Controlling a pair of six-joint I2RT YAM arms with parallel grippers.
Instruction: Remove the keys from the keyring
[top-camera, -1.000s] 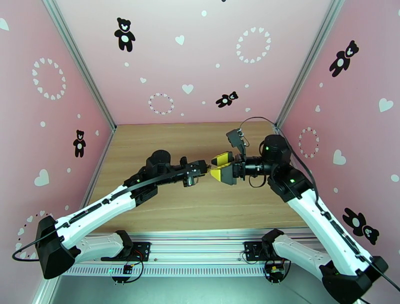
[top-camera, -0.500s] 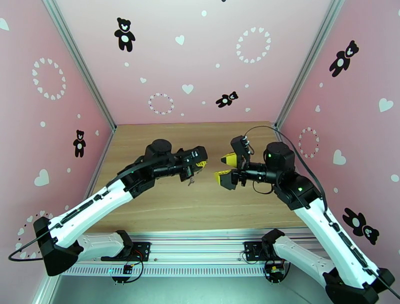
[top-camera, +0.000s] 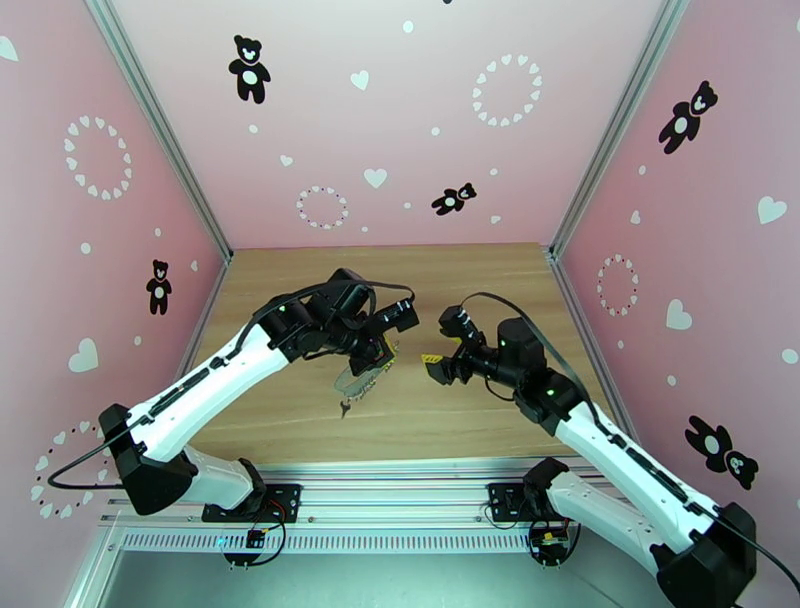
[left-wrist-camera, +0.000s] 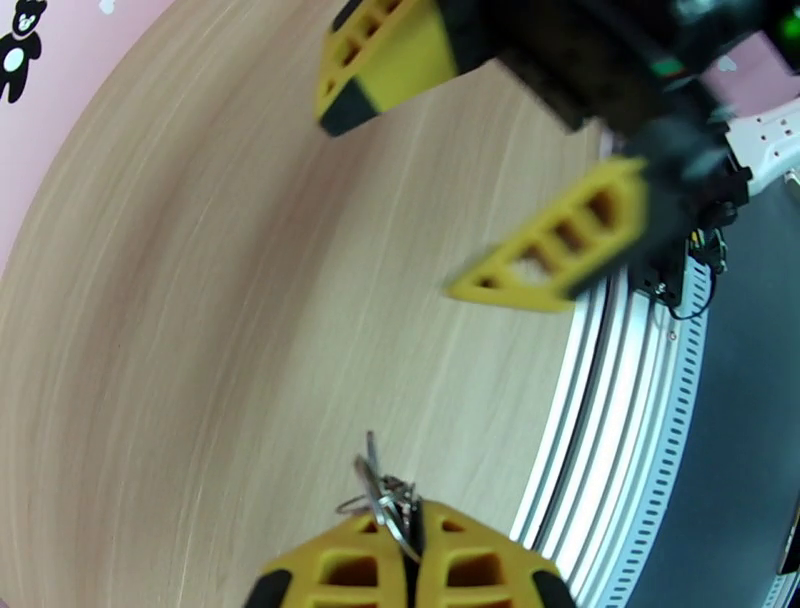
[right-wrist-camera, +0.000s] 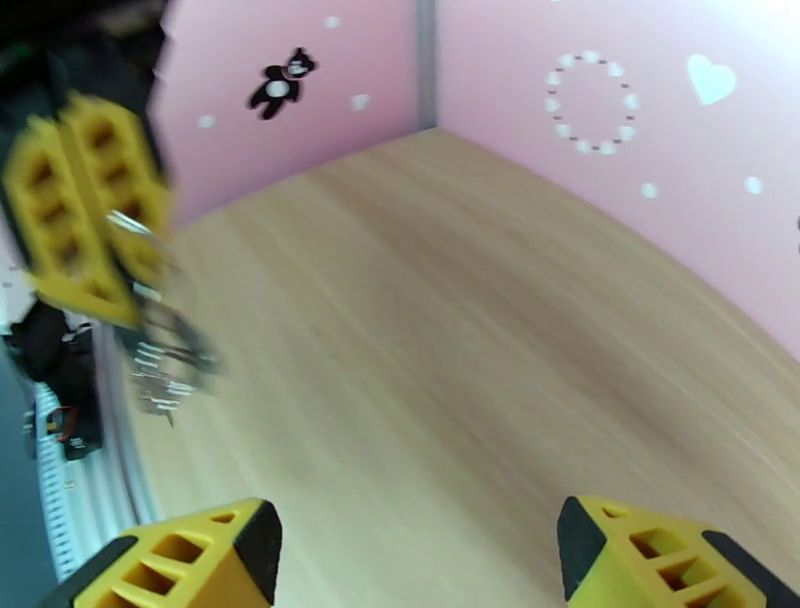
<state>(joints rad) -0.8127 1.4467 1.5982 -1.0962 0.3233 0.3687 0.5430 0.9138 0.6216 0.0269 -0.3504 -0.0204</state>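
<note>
Above the middle of the wooden table, the left gripper points downward with its two yellow fingers pressed together on the keyring, a thin silvery loop that hangs beneath the fingertips. In the left wrist view the fingers close on the keyring with a thin gap between them. The wire of the keyring and its small ring cluster are pinched at the very tips and project just beyond them. At the lowest end of the hanging assembly, a small dark piece is consistent with the keys. It is too small to resolve into separate keys, and it cannot be determined whether it touches the table surface. The right gripper is positioned to the right of the left gripper, near it but apart, and faces the keyring. Its jaws stand wide apart, with nothing between them and nothing in contact with either finger. The right wrist view shows its fingers at the two lower corners of the frame, with bare wood between them. The closed left gripper sits at upper left in that view, and the keyring dangles blurred below it. From the left wrist view, the right gripper appears ahead of the keyring with both fingers spread, clear of the metal.
</note>
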